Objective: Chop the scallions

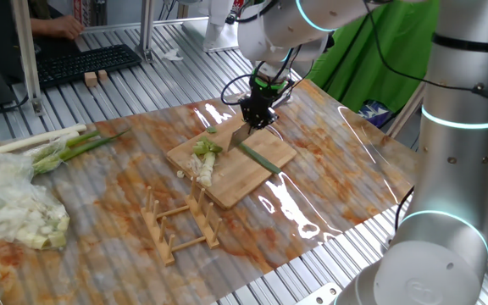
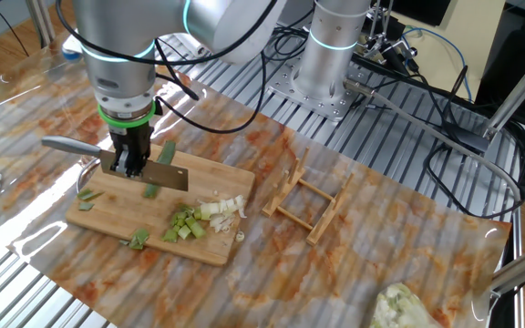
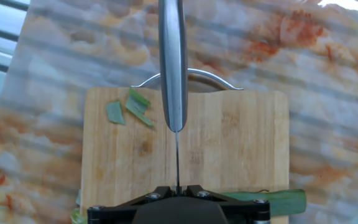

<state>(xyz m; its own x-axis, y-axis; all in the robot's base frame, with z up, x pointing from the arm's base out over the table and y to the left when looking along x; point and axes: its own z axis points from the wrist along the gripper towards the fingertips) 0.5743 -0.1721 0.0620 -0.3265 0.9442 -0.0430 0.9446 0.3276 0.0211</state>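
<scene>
My gripper is shut on a knife, held over the bamboo cutting board. In the hand view the steel handle points away from me and the blade shows edge-on as a thin line. A green scallion stalk lies across the board under the blade. Short white and pale-green scallion bits are heaped near one end of the board. A few green leaf scraps lie near the other end.
A bundle of long whole stalks and a pale heap in clear plastic lie at the table's left. A wooden rack stands beside the board. A keyboard sits at the back, and the arm's base stands behind the mat.
</scene>
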